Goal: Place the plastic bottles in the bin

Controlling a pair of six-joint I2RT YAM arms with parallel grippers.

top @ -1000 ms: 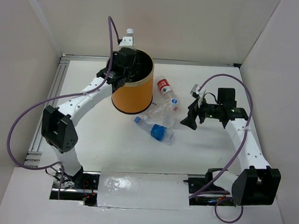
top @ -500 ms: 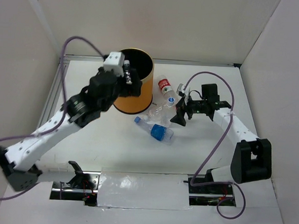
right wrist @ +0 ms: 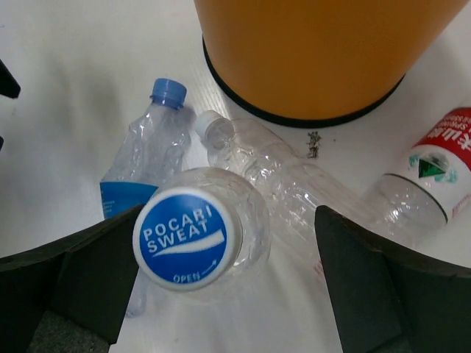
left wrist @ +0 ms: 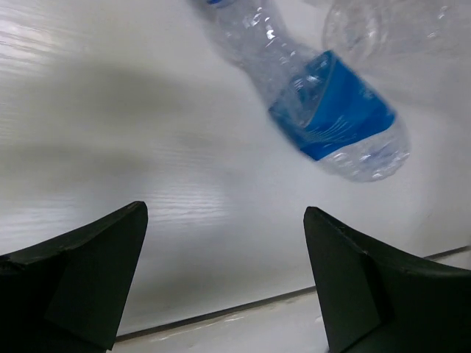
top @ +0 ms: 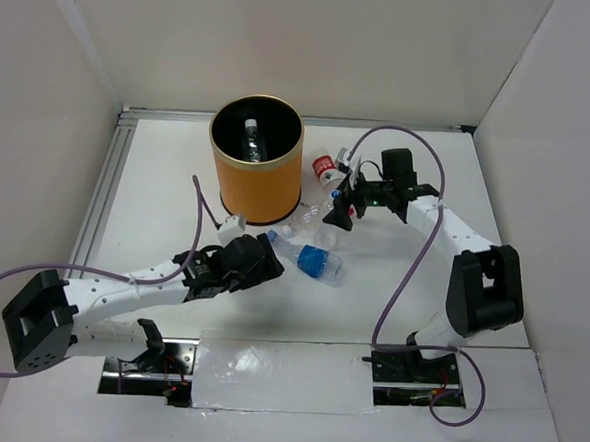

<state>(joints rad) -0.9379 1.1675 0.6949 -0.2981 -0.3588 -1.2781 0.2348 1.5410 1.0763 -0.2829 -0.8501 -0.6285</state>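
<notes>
The orange bin [top: 262,191] stands at the back with one bottle [top: 250,139] lying in its black inside. On the table to the bin's right lie a blue-label bottle [top: 315,261] [left wrist: 333,110], a clear crushed bottle [right wrist: 283,176] and a red-label bottle [top: 324,169] [right wrist: 436,168]. A bottle with a blue Pocari Sweat cap [right wrist: 190,237] points up at the right wrist camera. My right gripper [top: 337,208] [right wrist: 229,213] hangs open over that cap, which sits near its left finger. My left gripper [top: 264,266] [left wrist: 224,213] is open and low, just short of the blue-label bottle, with nothing between its fingers.
White walls close in the table on three sides. A metal rail [top: 101,194] runs along the left edge and another along the back. Purple cables loop off both arms. The bin's black base ring [right wrist: 294,118] is close to the clear bottle.
My left arm came away from the bin and swung down to the table beside the blue-label bottle, its jaws opening. A bottle now lies in the bin. My right arm moved left over the bottles.
</notes>
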